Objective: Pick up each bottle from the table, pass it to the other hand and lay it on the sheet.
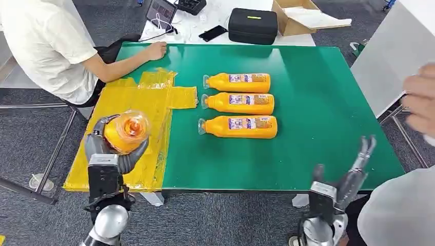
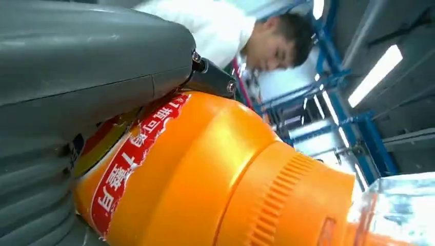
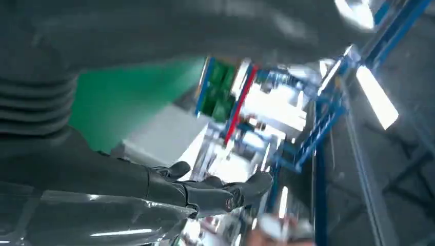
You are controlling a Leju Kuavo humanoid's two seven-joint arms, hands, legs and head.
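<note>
Orange bottle (image 1: 127, 132) held upright above yellow sheet (image 1: 134, 97); three bottles (image 1: 240, 104) lying on green table (image 1: 318, 113).

Robotics test lab: green table (image 1: 318, 118) on grey carpet (image 1: 31, 138), blue steel racking (image 2: 354, 123) under strip lights (image 2: 377, 74), equipment case (image 1: 252, 25), tablet (image 1: 160, 11), cardboard box (image 1: 300, 18) on white table behind.

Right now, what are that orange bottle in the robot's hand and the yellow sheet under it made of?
The orange bottle in the left hand looks like glossy plastic: highlights, ribbed neck, printed label. The yellow sheet seems thin plastic film or tape, shiny and wrinkled; exact material unclear.
</note>
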